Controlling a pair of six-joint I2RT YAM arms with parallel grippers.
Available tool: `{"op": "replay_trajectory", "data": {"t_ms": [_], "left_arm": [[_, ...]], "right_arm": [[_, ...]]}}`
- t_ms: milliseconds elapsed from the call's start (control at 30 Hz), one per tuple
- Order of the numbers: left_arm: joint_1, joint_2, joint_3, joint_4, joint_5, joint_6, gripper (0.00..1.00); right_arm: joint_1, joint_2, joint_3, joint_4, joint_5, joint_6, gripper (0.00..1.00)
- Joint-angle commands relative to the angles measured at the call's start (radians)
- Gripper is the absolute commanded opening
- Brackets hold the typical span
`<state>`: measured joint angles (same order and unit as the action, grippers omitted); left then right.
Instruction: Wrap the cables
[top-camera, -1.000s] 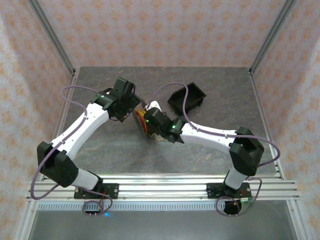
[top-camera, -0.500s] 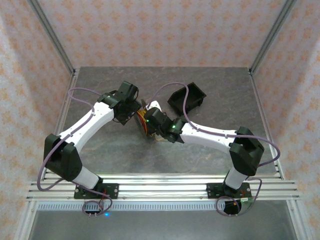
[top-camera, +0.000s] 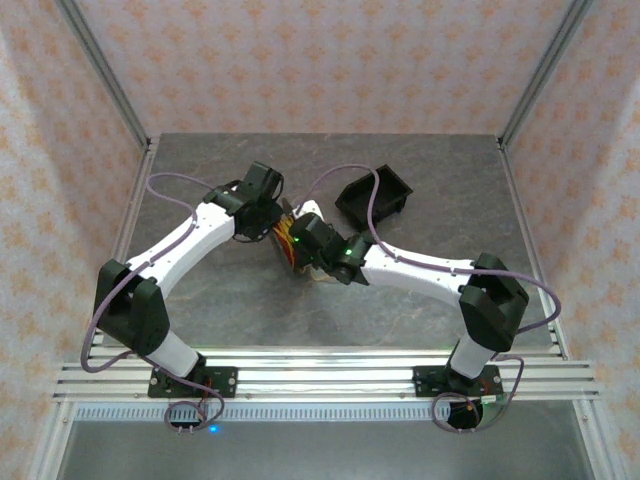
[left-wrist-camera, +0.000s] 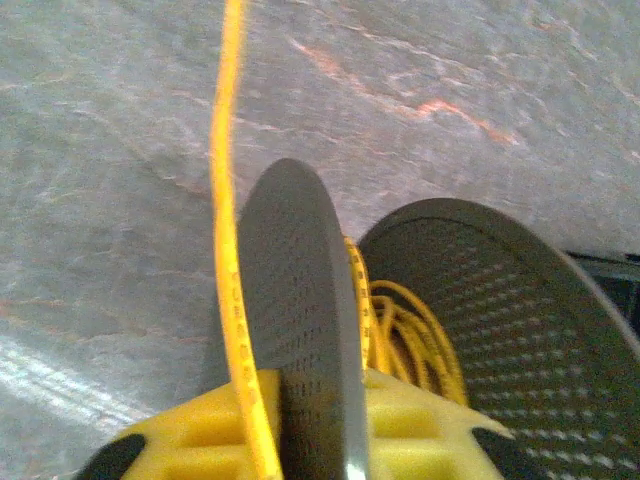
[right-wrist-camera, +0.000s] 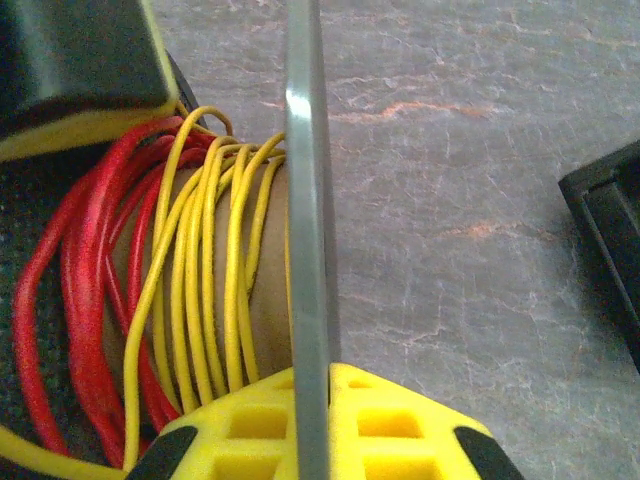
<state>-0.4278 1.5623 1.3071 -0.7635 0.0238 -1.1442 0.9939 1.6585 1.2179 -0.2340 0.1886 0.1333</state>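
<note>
A spool with two grey perforated flanges sits mid-table between both arms. The cables are wound on its core: yellow turns beside red turns. My right gripper is shut on the thin edge of one flange. My left gripper is shut on the other flange, and a loose yellow cable strand runs up along that flange's left face. The yellow coils lie between this flange and the far one. From above, the left gripper and right gripper meet at the spool.
A black open bin lies tilted on the grey table behind the right arm, its corner at the right edge in the right wrist view. Purple-grey arm cables arc above the table. Metal frame posts stand at the back corners.
The left arm has come down a little at the spool, and its gripper has gone from open to shut on a flange. The right arm has stayed put.
</note>
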Motion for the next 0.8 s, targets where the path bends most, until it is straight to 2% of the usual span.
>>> {"op": "replay_trajectory", "data": {"t_ms": [0,133,200,400,533,600,767], "left_arm": [[0.001,0.039,0.026,-0.043,-0.04,-0.024,0.0],[0.003,0.024,0.073,-0.076,-0.08,0.004,0.0],[0.005,-0.001,0.09,-0.088,-0.112,0.024,0.0],[0.024,-0.076,0.15,-0.138,-0.135,0.078,0.0],[0.034,-0.103,0.175,-0.156,-0.123,0.092,0.0],[0.038,-0.114,0.175,-0.161,-0.114,0.093,0.0],[0.043,-0.132,0.169,-0.161,-0.085,0.088,0.0]], "right_arm": [[-0.006,-0.039,0.041,0.056,-0.04,0.041,0.0],[-0.006,-0.055,0.083,0.016,-0.095,0.056,0.24],[-0.007,-0.098,0.09,0.001,-0.125,0.067,0.4],[-0.076,-0.312,-0.041,-0.047,-0.165,0.182,0.67],[-0.218,-0.412,-0.212,-0.045,-0.253,0.332,0.77],[-0.308,-0.437,-0.313,0.013,-0.345,0.431,0.81],[-0.41,-0.386,-0.426,0.176,-0.468,0.57,0.84]]}}
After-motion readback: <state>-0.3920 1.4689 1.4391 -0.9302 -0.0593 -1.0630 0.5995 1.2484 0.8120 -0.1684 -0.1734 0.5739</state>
